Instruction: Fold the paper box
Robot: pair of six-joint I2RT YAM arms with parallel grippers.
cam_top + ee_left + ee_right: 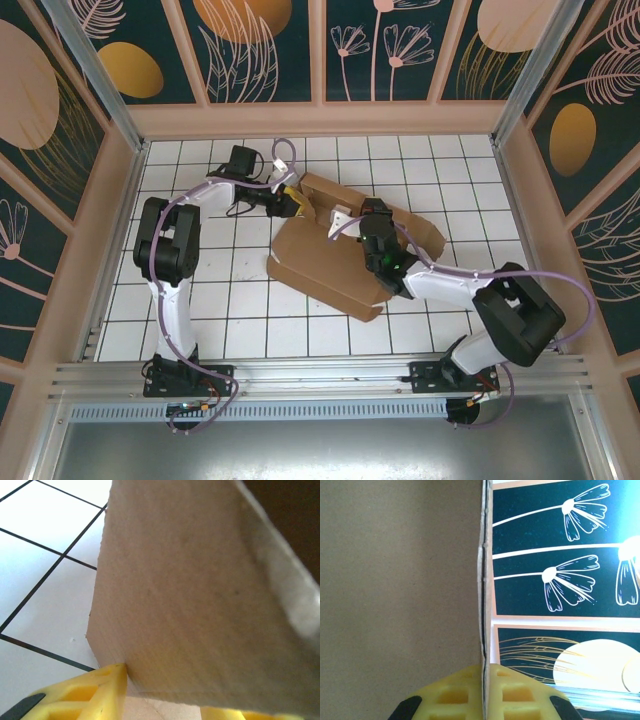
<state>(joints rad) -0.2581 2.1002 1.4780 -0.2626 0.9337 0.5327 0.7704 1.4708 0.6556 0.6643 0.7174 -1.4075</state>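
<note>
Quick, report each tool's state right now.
Left tool: partly open, fingertips against a flap of the paper box.
Right tool: closed on the paper box's edge.

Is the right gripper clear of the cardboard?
No, an edge of the paper box sits pinched between the right gripper fingers.

Nothing readable shows anywhere, the paper box (320,265) included.
</note>
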